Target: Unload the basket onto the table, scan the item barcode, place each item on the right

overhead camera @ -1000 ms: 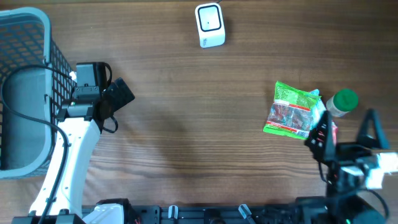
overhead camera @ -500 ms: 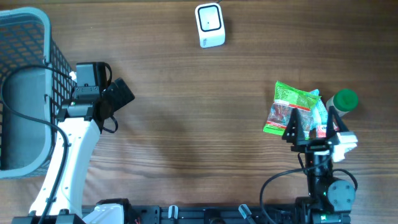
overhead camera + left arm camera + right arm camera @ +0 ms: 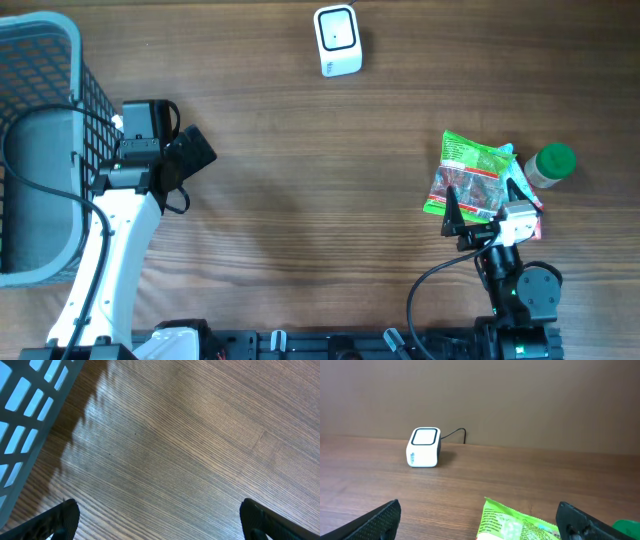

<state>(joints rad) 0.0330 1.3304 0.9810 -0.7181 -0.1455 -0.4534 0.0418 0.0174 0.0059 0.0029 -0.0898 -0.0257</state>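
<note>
The item, a green snack packet [image 3: 468, 173], lies flat at the right of the table. My right gripper [image 3: 483, 208] hovers over its near edge, open and empty. In the right wrist view the packet's green corner [image 3: 517, 522] shows low between the wide-apart fingertips [image 3: 382, 519]. The white scanner [image 3: 337, 40] sits at the far middle of the table; it also shows as the small white scanner [image 3: 424, 447] with its cable, far ahead. My left gripper [image 3: 185, 153] is at the left beside the basket, open over bare wood [image 3: 160, 460].
A blue-grey mesh basket [image 3: 92, 95] fills the left edge, and its wall [image 3: 22, 425] shows in the left wrist view. A green-capped bottle [image 3: 551, 163] stands just right of the packet, with its cap [image 3: 626, 527] at the edge of the right wrist view.
My right arm has swung in from the table's right edge leftward to over the packet's near side. The left arm has not moved.
</note>
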